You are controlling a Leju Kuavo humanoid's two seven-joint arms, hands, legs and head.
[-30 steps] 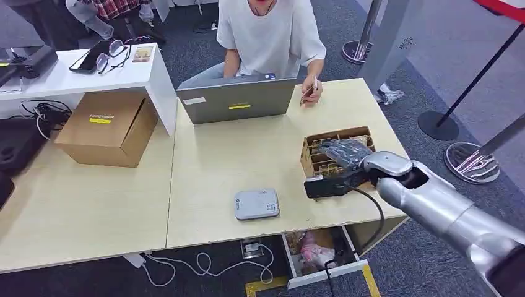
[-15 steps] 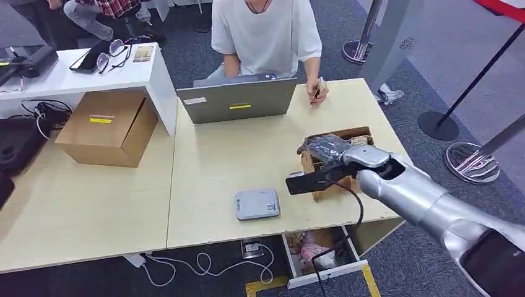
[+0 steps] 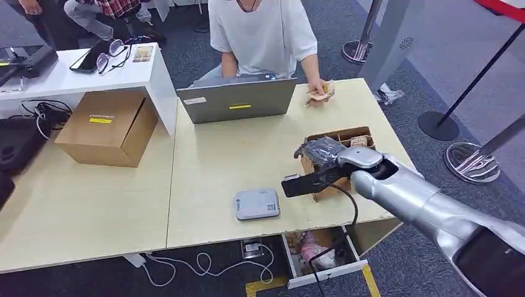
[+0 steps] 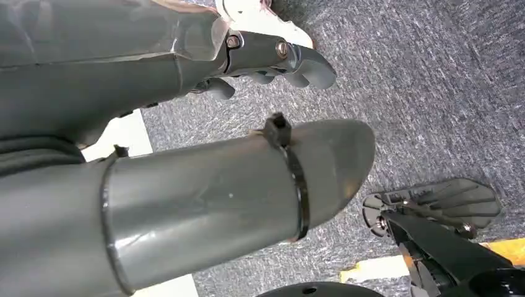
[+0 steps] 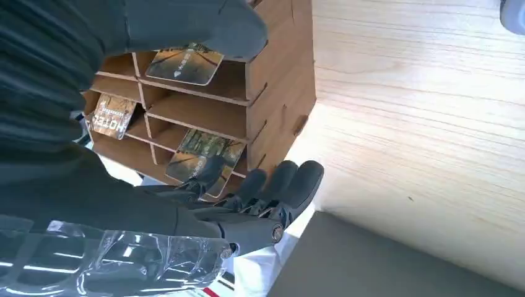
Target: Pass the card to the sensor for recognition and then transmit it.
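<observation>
The right robot hand (image 3: 322, 151) has slid left over the wooden card box (image 3: 359, 137) at center right — whether it holds a card (image 5: 184, 62) is unclear; the sensor (image 3: 256, 203) sits lower center on the tabletop (image 3: 235, 154).

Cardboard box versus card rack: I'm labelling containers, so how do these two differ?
The cardboard box is closed and plain with a yellow label. The card rack is open-topped and divided into slots holding cards. The cardboard box looks bigger than the card rack. Both are brown.
</observation>
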